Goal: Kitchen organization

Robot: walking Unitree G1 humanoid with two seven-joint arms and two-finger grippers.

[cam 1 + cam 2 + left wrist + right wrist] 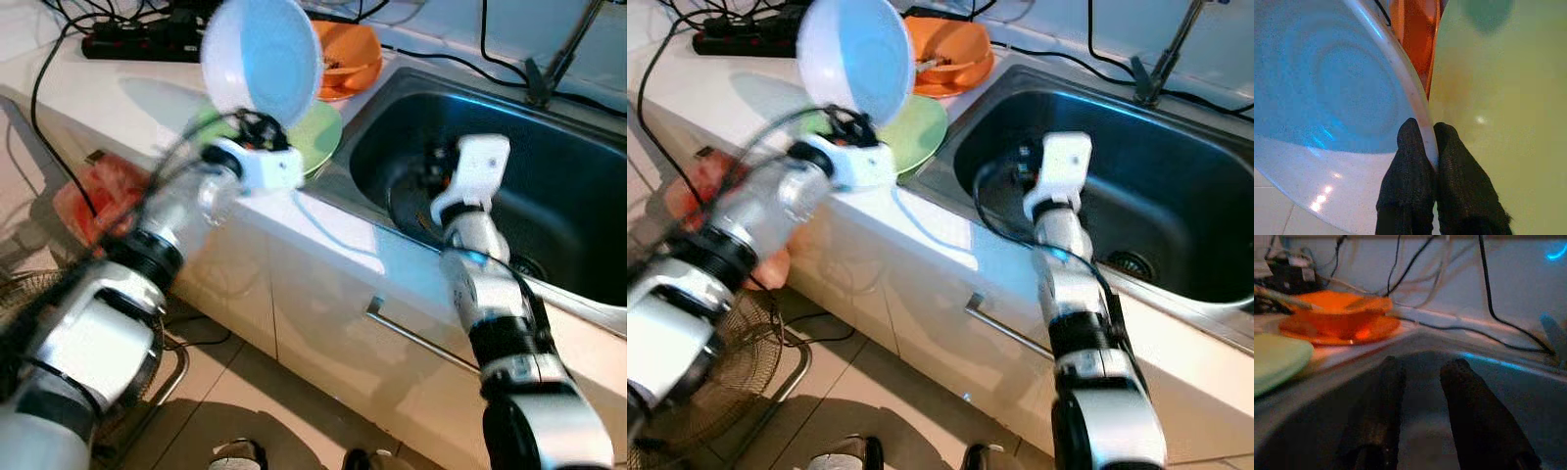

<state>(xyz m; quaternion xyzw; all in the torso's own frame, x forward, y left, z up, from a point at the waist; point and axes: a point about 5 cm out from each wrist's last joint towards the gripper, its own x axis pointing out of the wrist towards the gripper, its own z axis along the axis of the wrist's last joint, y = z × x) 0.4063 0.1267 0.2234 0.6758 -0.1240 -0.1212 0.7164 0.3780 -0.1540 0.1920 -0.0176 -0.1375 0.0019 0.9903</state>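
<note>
Above the tabletop (pixel 118 93) | left claw (pixel 1431 147) clamped on white bowl (pixel 263 61) rim, bowl upright on edge, over green plate (pixel 323 137) | right claw (pixel 1422 382) apart, over sink (pixel 549 176); orange dishes (pixel 1339 316) beyond.

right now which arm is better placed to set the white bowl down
Left: its gripper already pinches the bowl's rim above the green plate. The right gripper hangs open and empty over the sink.

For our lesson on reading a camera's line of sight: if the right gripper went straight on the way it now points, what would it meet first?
Probably the wall behind the sink: the right gripper hangs above the basin aimed over its rim. The orange bowl sits to one side. Depth is unclear.
</note>
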